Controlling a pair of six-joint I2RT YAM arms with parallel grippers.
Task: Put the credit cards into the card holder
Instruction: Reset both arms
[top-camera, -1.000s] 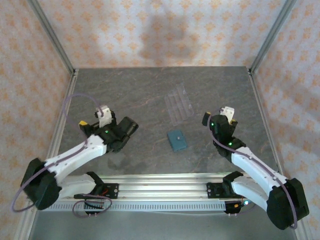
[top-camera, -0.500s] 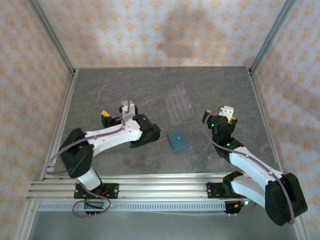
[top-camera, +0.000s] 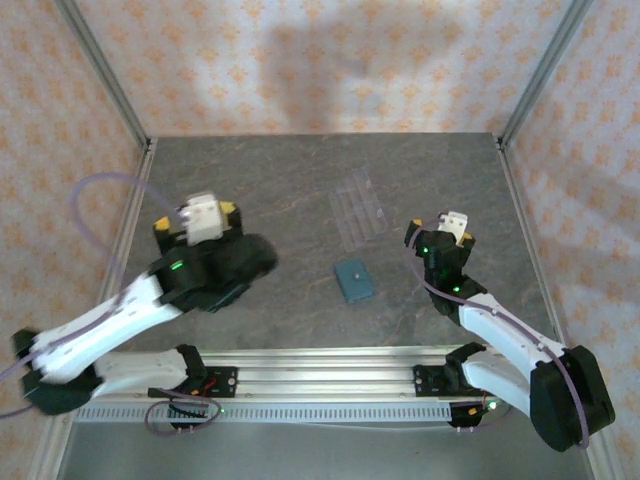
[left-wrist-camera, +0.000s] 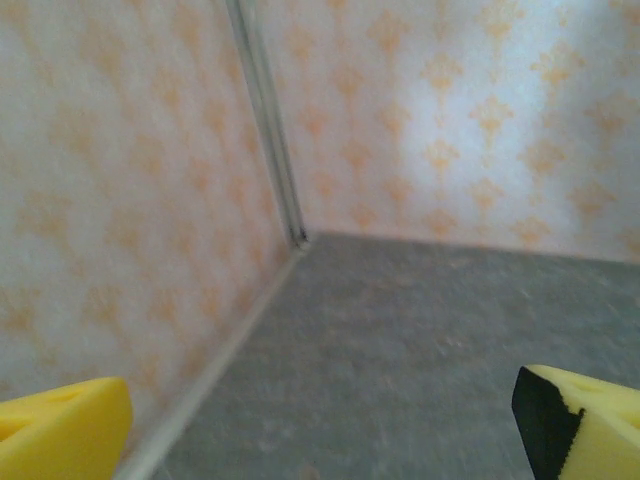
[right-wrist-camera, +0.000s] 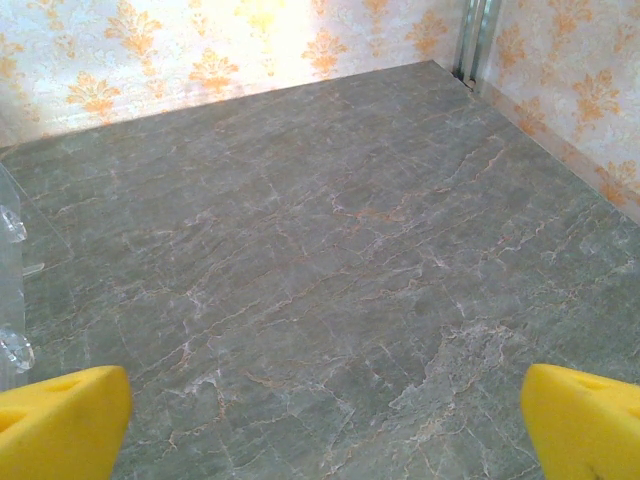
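Wallet (top-camera: 354, 280) lies shut near the middle of the table (top-camera: 300, 180), left gripper (left-wrist-camera: 322, 410) and right gripper (right-wrist-camera: 325, 400) both spread wide

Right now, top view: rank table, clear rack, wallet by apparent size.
Largest to smallest:
1. table
2. rack, clearly longer than the wallet
3. wallet
All lie flat at one height, so the order is safe.

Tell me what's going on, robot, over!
Left hand open, empty, aimed at the back-left corner. Right hand open, empty. Card holder shut, flat on table between them. Clear rack just beyond it, not touching.
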